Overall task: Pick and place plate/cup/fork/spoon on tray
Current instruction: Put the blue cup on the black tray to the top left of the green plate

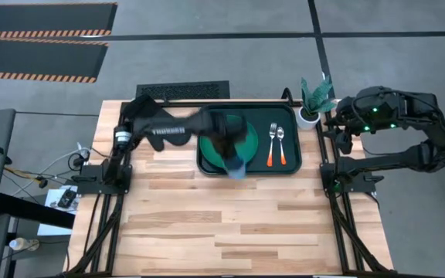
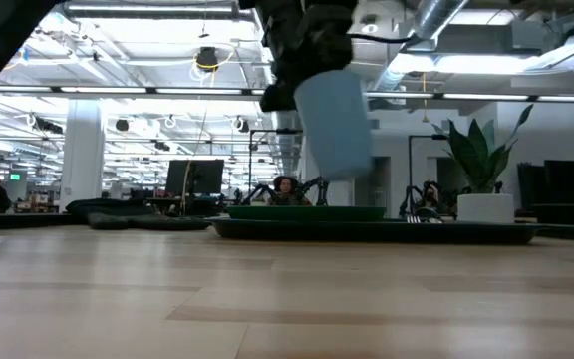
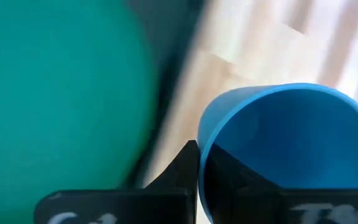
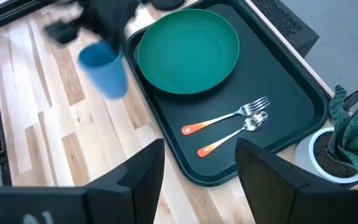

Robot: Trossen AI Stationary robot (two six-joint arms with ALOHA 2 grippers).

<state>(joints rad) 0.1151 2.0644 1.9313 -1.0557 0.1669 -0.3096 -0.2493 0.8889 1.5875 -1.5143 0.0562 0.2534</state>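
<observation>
From above, your left gripper (image 1: 234, 164) carries the cup (image 1: 237, 167) over the tray's (image 1: 292, 164) near edge, with the plate (image 1: 246, 139), fork (image 1: 272, 144) and spoon (image 1: 281, 144) already on it. At table height the cup (image 2: 333, 122) hangs clear above the tray (image 2: 367, 230). Your left wrist camera shows one finger pinching the cup's (image 3: 291, 155) rim, so I'd judge you next need a bare spot and a gentle descent; the right gripper (image 4: 197, 163) waits spread open at the table's edge.

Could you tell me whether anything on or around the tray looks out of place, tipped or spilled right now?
Nothing looks spilled or damaged. The plate, fork and spoon lie flat in the tray. Only the cup is off it, held in the air by the left pincer at the tray's edge.
</observation>
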